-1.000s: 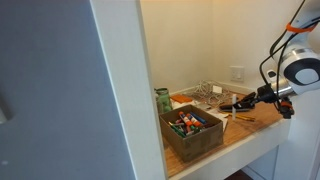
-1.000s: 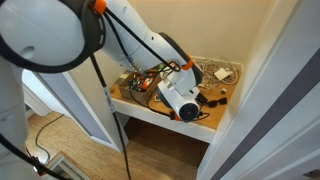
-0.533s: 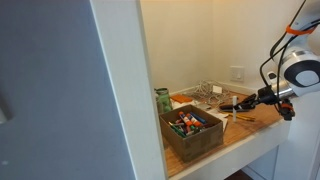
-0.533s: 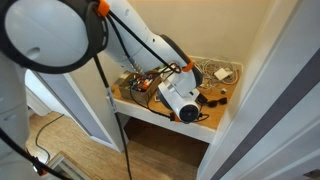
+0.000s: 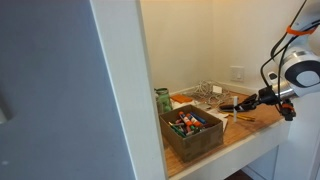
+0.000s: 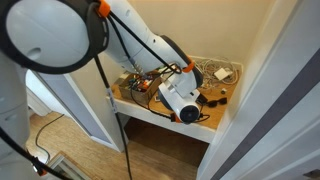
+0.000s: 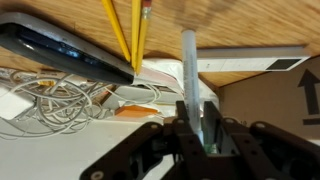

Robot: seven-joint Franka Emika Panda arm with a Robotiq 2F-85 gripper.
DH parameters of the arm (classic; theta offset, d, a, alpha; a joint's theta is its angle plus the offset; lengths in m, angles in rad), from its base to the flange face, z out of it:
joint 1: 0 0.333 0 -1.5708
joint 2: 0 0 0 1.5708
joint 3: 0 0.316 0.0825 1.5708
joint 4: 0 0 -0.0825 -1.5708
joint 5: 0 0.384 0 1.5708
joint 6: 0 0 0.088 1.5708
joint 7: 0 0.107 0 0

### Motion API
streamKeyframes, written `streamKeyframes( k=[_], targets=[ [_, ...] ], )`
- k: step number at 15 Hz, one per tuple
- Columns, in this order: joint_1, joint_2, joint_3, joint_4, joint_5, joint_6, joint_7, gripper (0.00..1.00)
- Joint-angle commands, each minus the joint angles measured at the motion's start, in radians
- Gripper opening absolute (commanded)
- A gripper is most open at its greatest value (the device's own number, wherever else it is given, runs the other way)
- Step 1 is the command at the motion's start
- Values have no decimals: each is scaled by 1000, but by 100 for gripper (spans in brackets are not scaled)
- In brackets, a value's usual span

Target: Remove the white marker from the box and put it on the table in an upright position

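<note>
In the wrist view my gripper (image 7: 196, 118) is opening around the white marker (image 7: 189, 65), which sticks out past the fingertips over the wooden table (image 7: 230, 25). A corner of the brown box (image 7: 275, 100) shows at the right. In an exterior view the box (image 5: 200, 140) stands at the table's (image 5: 255, 125) front with red, orange and dark markers inside, and the gripper (image 5: 229, 105) is low over the table beside and behind it. In an exterior view the gripper (image 6: 212, 98) is over the table (image 6: 152, 110), partly hidden by the arm.
A green container (image 5: 162, 99) stands behind the box. Yellow pencils (image 7: 130, 35), a dark flat object (image 7: 60, 50) and white cables (image 7: 45, 95) lie near the gripper. Walls close in the alcove on three sides.
</note>
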Motion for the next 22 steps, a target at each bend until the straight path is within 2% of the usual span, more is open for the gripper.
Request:
streamKeyframes(
  k=[1,5,9,10,12,13,19,22],
  targets=[
    [3,10,-12,9,20,-21,-27,55],
    [3,8,-14,7,20,-20,-32,83],
    [4,7,-15,5,19,-17,-37,85],
    [5,5,-15,4,20,-15,-38,82],
    [8,-1,-17,-1,17,-5,-39,85],
    [14,-9,-21,-9,2,13,-26,96],
    [40,-61,-31,-58,-33,142,25,100],
    [64,-108,-25,-101,-89,226,104,100]
  ],
)
